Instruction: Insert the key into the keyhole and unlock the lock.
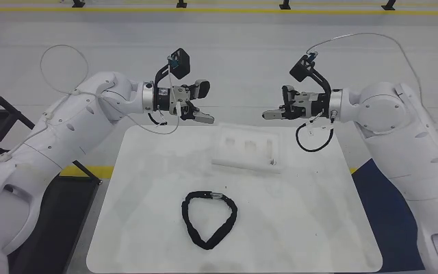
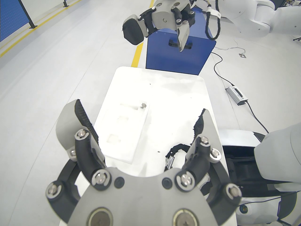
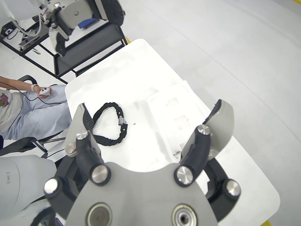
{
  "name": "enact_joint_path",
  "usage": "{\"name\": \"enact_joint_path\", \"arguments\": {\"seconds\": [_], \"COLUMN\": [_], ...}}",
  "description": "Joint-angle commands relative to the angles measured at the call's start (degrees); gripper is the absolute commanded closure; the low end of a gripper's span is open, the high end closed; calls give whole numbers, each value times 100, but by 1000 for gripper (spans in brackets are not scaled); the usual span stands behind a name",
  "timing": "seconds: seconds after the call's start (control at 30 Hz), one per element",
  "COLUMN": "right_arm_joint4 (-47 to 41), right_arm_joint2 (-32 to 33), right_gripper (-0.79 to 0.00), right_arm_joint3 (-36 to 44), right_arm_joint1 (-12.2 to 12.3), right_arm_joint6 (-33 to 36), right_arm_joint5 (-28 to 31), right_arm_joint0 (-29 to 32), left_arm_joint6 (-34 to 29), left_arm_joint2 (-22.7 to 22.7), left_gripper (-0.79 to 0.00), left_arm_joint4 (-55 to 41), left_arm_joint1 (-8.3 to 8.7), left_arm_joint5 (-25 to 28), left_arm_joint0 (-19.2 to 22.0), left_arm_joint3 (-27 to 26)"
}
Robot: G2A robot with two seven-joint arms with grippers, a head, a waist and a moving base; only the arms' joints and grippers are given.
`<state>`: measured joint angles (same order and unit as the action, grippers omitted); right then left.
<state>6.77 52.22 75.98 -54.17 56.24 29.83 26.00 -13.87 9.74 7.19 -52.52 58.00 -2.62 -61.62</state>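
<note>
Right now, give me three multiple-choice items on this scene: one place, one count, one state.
1. Where is the lock?
A. On the table, on the robot's side of the tray
B. In a tray recess
C. Held in the air

2. How many recesses does the tray have?
A. Two
B. Three
C. Five

3. The left fingers and right fingers are:
A. Both shut
B. Left shut on the lock, right open
C. Both open and empty

Answers:
1. A: the top view shows the looped lock flat on the table, apart from the tray and nearer the robot.
2. B: three recesses in a row show in the top view.
3. C: each wrist view shows a wide gap with nothing in it.
</note>
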Motion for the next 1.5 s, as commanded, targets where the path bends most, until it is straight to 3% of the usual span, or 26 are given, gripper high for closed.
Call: {"name": "enact_joint_path", "arguments": {"seconds": [0.0,0.27,0.4,0.67,1.03,1.47], "right_arm_joint4": [-32,-166,-482,-960,-1145,-661], "right_arm_joint2": [-49,-420,-628,-1066,-1696,-2394], "right_gripper": [-785,-785,-785,-785,-785,-785], "right_arm_joint3": [-169,-880,-1391,-2577,-3611,-4120], "right_arm_joint1": [-18,-178,-308,-652,-1191,-1830], "right_arm_joint6": [32,238,468,613,825,861], "right_arm_joint5": [-39,-587,-1131,-1449,-2653,-2933], "right_arm_joint0": [0,-102,-197,-389,-495,-528], "left_arm_joint6": [-6,-6,-6,-6,-6,-6], "left_arm_joint2": [0,0,0,0,0,0], "left_gripper": [-785,-785,-785,-785,-785,-785], "left_arm_joint4": [-6,-6,-6,-6,-6,-6], "left_arm_joint1": [0,0,0,0,0,0], "left_arm_joint5": [0,0,0,0,0,0], "left_arm_joint0": [0,0,0,0,0,0], "left_arm_joint3": [0,0,0,0,0,0]}}
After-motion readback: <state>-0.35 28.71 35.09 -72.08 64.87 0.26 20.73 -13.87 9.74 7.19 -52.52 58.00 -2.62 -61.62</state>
